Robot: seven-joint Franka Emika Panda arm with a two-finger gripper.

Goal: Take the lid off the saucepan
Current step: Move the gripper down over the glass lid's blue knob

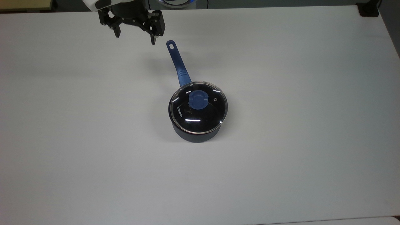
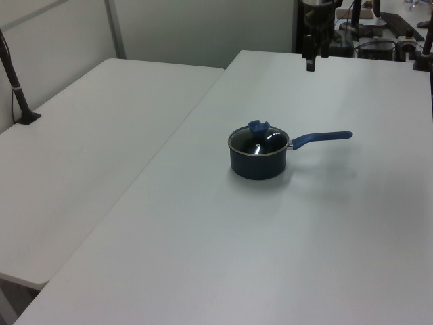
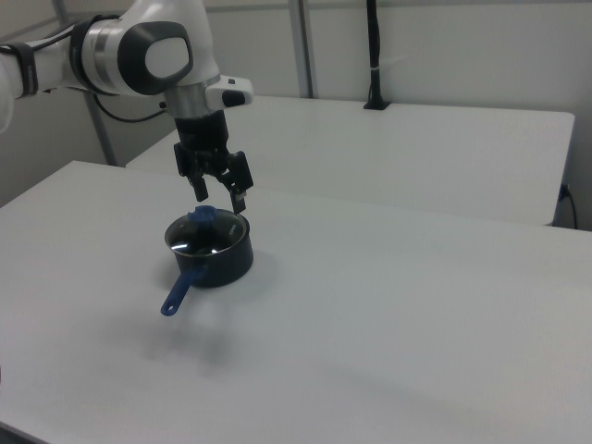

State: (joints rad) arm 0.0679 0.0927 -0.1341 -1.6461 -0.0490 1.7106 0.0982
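Glass lid (image 1: 198, 107) sits on saucepan (image 1: 195, 135), well apart from gripper (image 1: 135, 33), beyond handle tip. Gripper wide, empty. Risk: off-centre grip on blue knob (image 1: 198, 99), lid slips or drags saucepan.

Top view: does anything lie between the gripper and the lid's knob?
Only the saucepan's handle and bare table lie between the open gripper and the lid.
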